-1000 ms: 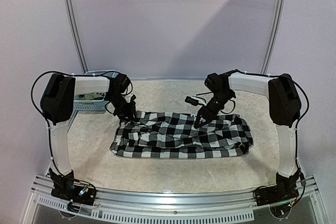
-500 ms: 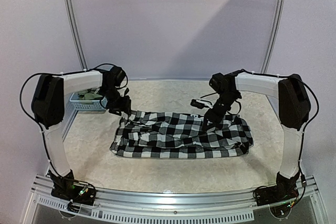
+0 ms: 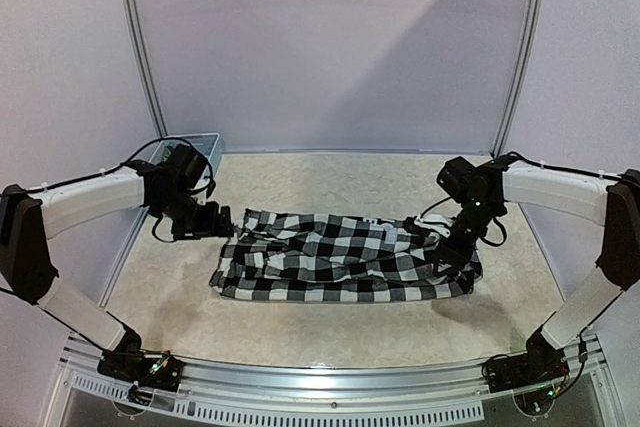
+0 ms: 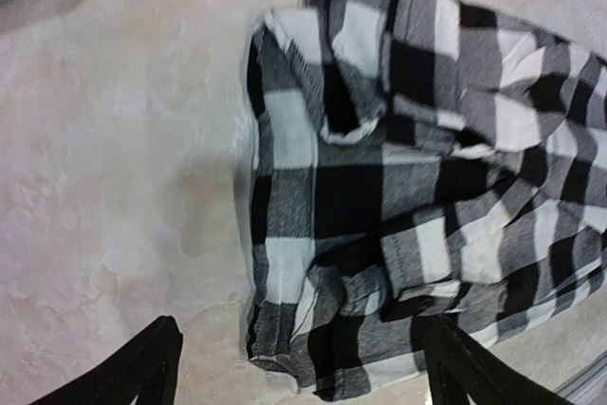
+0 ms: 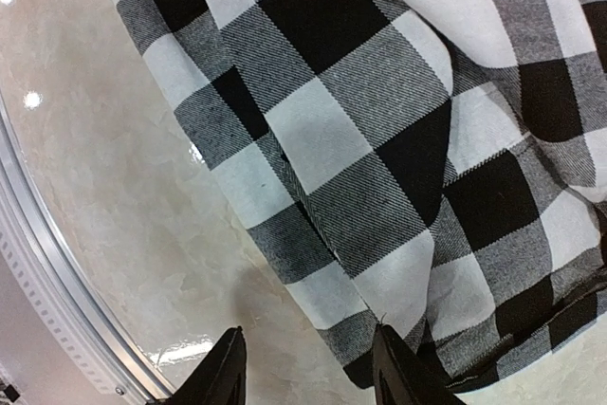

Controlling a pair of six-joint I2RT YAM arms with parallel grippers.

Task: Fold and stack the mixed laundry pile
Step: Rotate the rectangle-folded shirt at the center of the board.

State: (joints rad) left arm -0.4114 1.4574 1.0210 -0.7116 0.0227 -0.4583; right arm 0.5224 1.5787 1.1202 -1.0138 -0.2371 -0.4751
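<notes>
one black-and-white checked shirt [image 3: 345,257] lies as a long folded band across the surface [image 3: 330,322]. left hand [image 3: 222,219] released and empty just off its left end; right hand [image 3: 453,249] parted over its right end, grasping nothing. i judge both are moving to grip the shirt's ends next.

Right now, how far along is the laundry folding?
Early. Done: the checked shirt lies on the table as a long rumpled band, seemingly doubled over once. In hand: nothing; the left gripper and right gripper are both open, one at each end of it. Left: folding it smaller, then the green laundry in the basket, and stacking.
</notes>
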